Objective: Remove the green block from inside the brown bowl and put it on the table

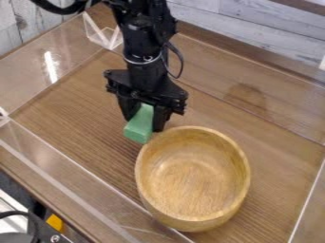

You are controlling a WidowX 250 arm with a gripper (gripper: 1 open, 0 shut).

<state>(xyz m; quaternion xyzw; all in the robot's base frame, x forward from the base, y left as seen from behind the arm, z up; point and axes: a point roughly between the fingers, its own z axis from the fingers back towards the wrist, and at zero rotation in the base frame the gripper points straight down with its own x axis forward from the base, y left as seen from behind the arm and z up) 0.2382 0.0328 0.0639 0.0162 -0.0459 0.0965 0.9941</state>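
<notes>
Hidden: the green block's (139, 125) upper end sits behind the black fingers (160, 116); whether its lower end meets the table (76, 104) is unclear.
Gripper (148, 116): pointing down, clamped on the block.
Block: centre frame, outside the bowl's upper-left rim.
Nearby: the brown bowl (229, 144), lower right; clear acrylic wall (38, 43), upper left.

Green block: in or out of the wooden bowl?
Out. The flat bright-green block sits between the gripper jaws, left of the empty light-brown wooden bowl.

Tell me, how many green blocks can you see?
1. The green block is between the gripper fingers, just outside the bowl at its upper left rim, low over the table. The bowl holds none.
</notes>
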